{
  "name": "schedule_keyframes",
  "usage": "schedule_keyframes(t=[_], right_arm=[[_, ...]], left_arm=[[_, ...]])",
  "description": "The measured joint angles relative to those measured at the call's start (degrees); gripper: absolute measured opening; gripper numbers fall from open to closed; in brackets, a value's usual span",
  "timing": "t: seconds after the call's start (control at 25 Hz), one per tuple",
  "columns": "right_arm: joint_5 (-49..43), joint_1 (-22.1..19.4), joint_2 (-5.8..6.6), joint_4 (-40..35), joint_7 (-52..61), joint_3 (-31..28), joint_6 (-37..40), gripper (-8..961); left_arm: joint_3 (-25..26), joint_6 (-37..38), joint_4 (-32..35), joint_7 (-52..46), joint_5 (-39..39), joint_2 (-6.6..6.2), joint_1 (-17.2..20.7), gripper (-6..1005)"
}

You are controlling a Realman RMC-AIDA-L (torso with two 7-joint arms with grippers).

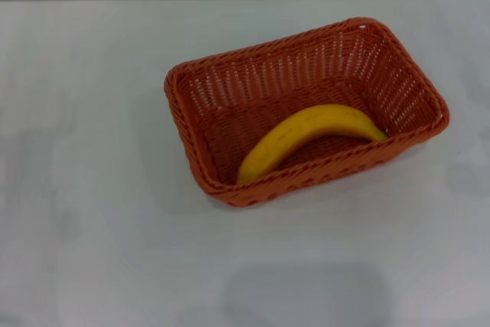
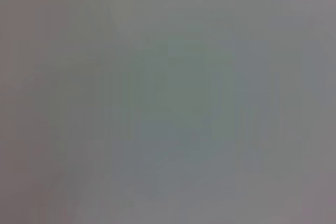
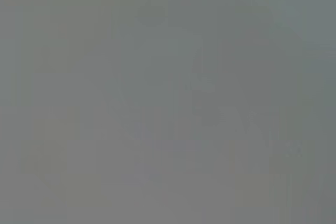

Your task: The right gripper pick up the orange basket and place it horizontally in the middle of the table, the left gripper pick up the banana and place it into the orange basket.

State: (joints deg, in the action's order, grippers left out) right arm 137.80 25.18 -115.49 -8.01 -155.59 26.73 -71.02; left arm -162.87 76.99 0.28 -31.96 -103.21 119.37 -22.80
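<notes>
The orange basket stands on the white table a little right of the middle in the head view, its long side running left to right and slightly turned. Inside it lies the yellow banana, curved, reaching from the near left corner toward the right wall. Neither the left gripper nor the right gripper shows in the head view. Both wrist views hold only a plain grey surface with no fingers in them.
The table's far edge meets a pale wall along the top of the head view. Bare white surface lies left of the basket and in front of it.
</notes>
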Motion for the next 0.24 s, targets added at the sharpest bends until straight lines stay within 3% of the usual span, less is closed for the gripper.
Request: schedule_keyframes(t=[0.24], right_arm=[[0.01, 0.22, 0.0, 0.35, -0.02, 0.17, 0.0, 874]], left_arm=[[0.0, -3.19, 0.42, 0.4, -0.78, 0.14, -1.65, 886]])
